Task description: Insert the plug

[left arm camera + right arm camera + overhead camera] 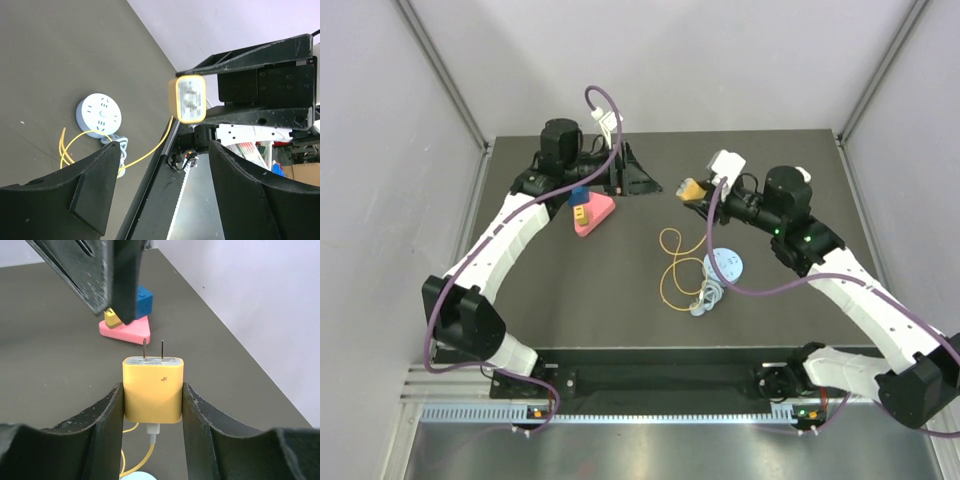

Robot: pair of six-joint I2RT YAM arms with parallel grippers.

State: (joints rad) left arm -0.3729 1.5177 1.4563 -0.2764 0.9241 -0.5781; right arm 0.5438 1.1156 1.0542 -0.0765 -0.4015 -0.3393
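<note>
The right gripper (152,396) clamps the plug (153,380) by its sides, raised above and behind the light-blue disc (724,264), so its prongs stay free for insertion. The left gripper (165,145) hangs farther from the disc, jaws apart and empty, moving in to take the plug.

The plug (153,390) sits between the fingers of the right gripper (152,386), above the table (620,300), facing the left gripper (165,147). Its wire (149,447) drops to loops just left of the round socket (724,264). Farther left, two blocks (579,197) sit on a wedge (597,222).
</note>
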